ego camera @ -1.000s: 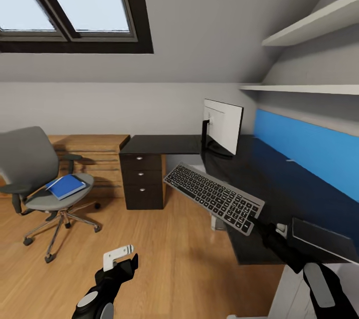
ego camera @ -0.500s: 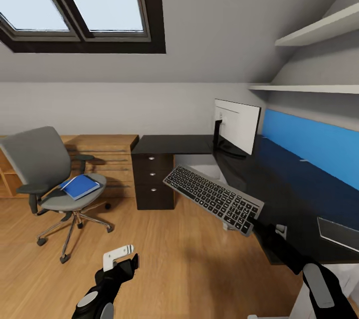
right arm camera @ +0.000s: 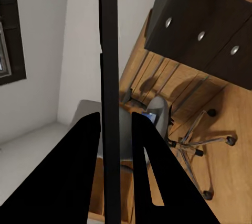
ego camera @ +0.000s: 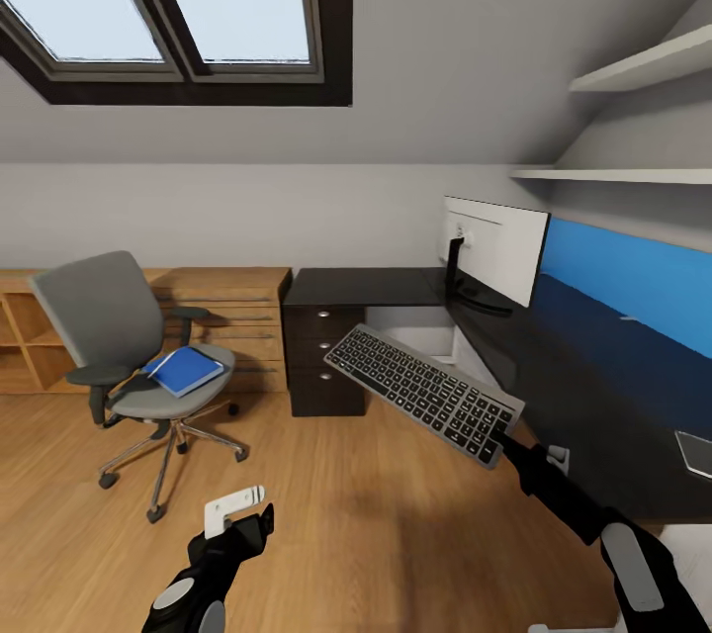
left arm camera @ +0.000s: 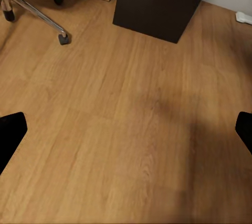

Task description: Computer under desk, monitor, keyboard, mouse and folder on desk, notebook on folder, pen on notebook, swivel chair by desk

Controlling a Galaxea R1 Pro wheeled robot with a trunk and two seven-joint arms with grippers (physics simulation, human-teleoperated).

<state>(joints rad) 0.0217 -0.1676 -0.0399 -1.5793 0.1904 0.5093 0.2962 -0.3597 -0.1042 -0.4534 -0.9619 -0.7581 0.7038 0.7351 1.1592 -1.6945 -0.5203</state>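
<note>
Compared with a second ago the whole head view has swung left, so that's the camera turning, not the furniture: the swivel chair (ego camera: 129, 346), the drawer unit (ego camera: 323, 356) and the monitor (ego camera: 494, 252) all sit further right in the picture now, and more of the wooden dresser (ego camera: 222, 316) shows behind the chair.

The keyboard (ego camera: 425, 394) hasn't shifted in the view at all. It's up in the air, tilted, off the front edge of the desk (ego camera: 593, 396), with the right gripper (ego camera: 506, 440) pinching its near end. In the right wrist view the fingers (right arm camera: 84, 166) are pressed onto the thin keyboard edge (right arm camera: 110, 77) from both sides.

The left gripper (ego camera: 237, 509) hangs low over the wood floor (ego camera: 376, 534), holding nothing; in the left wrist view its fingertips (left arm camera: 10, 137) sit spread wide apart.

The blue folder (ego camera: 185, 371) lies on the chair seat. There's plenty of bare floor between chair and desk, and the black desktop in front of the monitor looks free.
</note>
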